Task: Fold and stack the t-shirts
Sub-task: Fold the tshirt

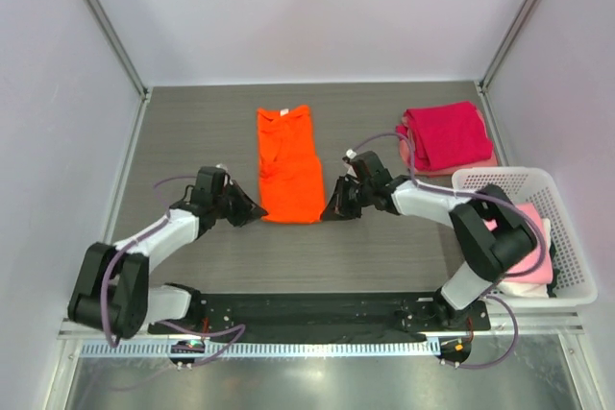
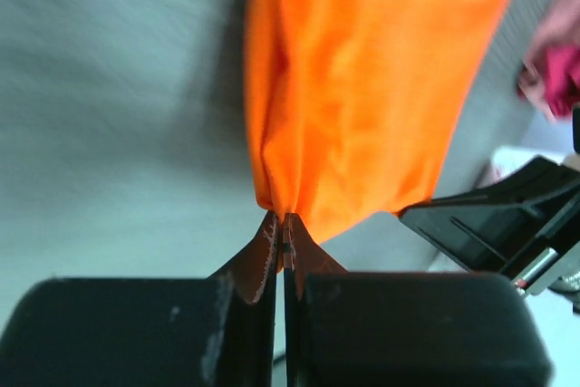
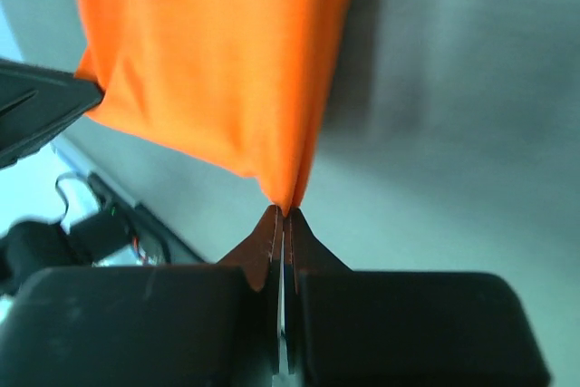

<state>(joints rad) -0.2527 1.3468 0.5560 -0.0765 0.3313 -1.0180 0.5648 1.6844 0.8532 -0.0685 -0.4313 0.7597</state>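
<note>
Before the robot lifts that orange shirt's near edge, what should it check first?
1. Left fingers shut on the orange shirt's near corner: ok.
2. Right fingers shut on the other near corner: ok.
3. Both grips level along the near hem: ok.
4. Nothing lying on the orange shirt: ok.
5. Red shirt lies apart from it: ok.
6. Every cloth layer caught in each grip: cannot tell.

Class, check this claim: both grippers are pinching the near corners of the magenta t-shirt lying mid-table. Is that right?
No: the left gripper and right gripper pinch the orange t-shirt, not a magenta one; the top external view shows it.
</note>
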